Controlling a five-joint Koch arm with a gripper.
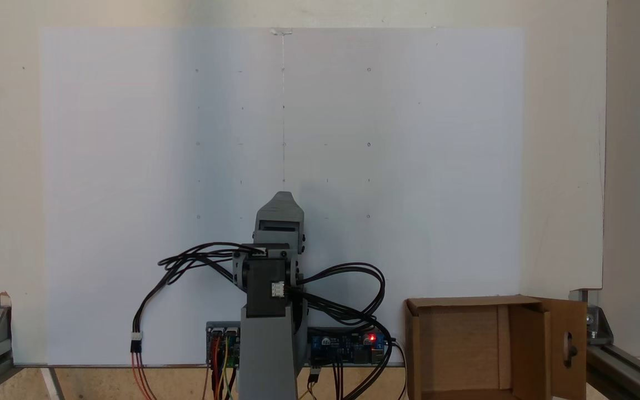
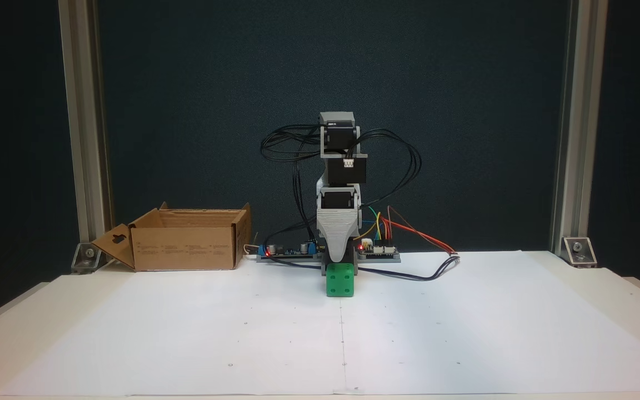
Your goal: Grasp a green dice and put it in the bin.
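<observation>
**Green cube at my pincer tip, box off to the side**

A big white paper sheet (image 2: 464, 322), dotted with small marks, is covering the table under me, with a dark wall standing behind in the front-facing fixed view. My grey plastic pincer (image 2: 339, 261) is pointing straight down at the sheet, its tip sitting right above the small bright green dice with dark pips (image 2: 340, 280). The dice is resting on the paper, directly in front of my base; I cannot tell whether my jaws are parted or closed, nor whether they are touching the cube. From above, my pincer (image 1: 283, 195) is covering the dice entirely. Black cables (image 2: 398, 161) are looping out from my upper joints, and circuit boards with red lights (image 2: 289, 251) are sitting beside my base. Well apart from the dice, at the left of the front-facing view, the brown corrugated cardboard box (image 2: 186, 247) is standing open, one flap with a keyhole-shaped cut-out; from above it (image 1: 459, 344) is lying at the lower right.
</observation>
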